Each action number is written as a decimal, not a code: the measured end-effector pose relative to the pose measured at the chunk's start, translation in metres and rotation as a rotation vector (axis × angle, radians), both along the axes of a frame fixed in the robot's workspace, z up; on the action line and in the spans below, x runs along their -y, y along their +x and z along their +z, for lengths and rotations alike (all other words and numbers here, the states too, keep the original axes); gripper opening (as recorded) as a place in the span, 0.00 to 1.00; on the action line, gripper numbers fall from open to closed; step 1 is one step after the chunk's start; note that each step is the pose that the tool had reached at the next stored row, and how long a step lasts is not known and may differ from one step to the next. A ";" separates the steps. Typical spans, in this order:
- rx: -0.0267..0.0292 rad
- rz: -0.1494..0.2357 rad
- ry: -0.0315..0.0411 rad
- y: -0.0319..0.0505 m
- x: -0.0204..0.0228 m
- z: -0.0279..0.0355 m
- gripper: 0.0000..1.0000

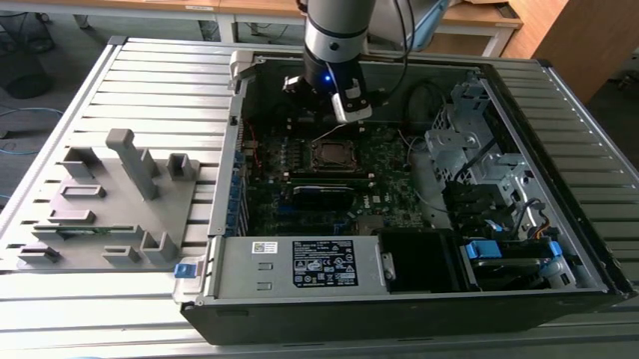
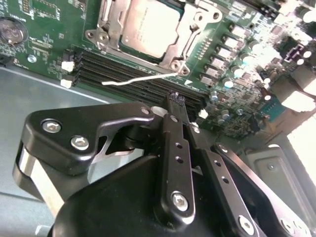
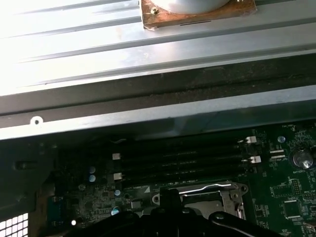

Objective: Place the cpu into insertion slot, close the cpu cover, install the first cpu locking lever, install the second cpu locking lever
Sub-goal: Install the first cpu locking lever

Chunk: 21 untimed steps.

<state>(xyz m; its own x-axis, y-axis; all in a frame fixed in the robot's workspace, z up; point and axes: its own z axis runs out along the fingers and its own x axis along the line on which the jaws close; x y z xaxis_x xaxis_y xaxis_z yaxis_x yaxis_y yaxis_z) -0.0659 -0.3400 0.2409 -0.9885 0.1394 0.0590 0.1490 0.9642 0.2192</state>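
Gripper (image 2: 175, 97) fingers together, over mobo (image 2: 44, 54) beside cpu (image 2: 148, 27) w/ cpu cover (image 2: 112, 22) down. Open PC case (image 1: 399, 314) on slatted metal table (image 1: 150, 75); grey jig (image 1: 110, 198) at exterior view's left; desks (image 1: 439, 15) behind.

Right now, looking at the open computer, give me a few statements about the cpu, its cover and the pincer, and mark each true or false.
1. The cpu sits in the insertion slot. True.
2. The cpu cover stands upright. False: it lies flat around the cpu.
3. A thin silvery lever juts out over the memory slots. True.
4. The pincer grips the cpu. False: it is shut on nothing, above the board near the memory slots.
5. The grey fixture lies on the exterior view's right of the computer case. False: it lies on the left.
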 end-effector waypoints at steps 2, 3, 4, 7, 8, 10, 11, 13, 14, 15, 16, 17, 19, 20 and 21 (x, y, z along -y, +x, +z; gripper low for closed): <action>0.0000 0.000 0.0001 0.0031 -0.0001 -0.0012 0.10; 0.0000 0.000 0.0001 0.0044 -0.0003 -0.0019 0.10; 0.0000 0.000 0.0001 0.0053 -0.0006 -0.0027 0.10; 0.0001 0.000 0.0002 0.0065 -0.0035 -0.0053 0.10; 0.0001 0.000 0.0002 0.0069 -0.0045 -0.0061 0.10; 0.0001 0.000 0.0004 0.0086 -0.0057 -0.0077 0.10; 0.0001 0.000 0.0002 0.0099 -0.0060 -0.0086 0.10; 0.0000 0.000 -0.0001 0.0135 -0.0063 -0.0101 0.10; 0.0000 0.000 -0.0002 0.0155 -0.0064 -0.0108 0.10; 0.0000 0.000 -0.0002 0.0173 -0.0064 -0.0114 0.10; 0.0000 0.000 -0.0004 0.0191 -0.0064 -0.0119 0.10; 0.0001 0.000 -0.0004 0.0204 -0.0065 -0.0123 0.10; 0.0001 0.000 -0.0004 0.0206 -0.0066 -0.0124 0.10; 0.0000 0.000 -0.0005 0.0206 -0.0066 -0.0124 0.10; 0.0001 0.000 -0.0014 0.0207 -0.0066 -0.0124 0.10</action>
<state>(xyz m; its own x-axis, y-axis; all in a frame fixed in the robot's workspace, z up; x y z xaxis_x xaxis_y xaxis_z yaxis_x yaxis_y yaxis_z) -0.0453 -0.3333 0.2285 -0.9885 0.1394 0.0587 0.1490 0.9645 0.2179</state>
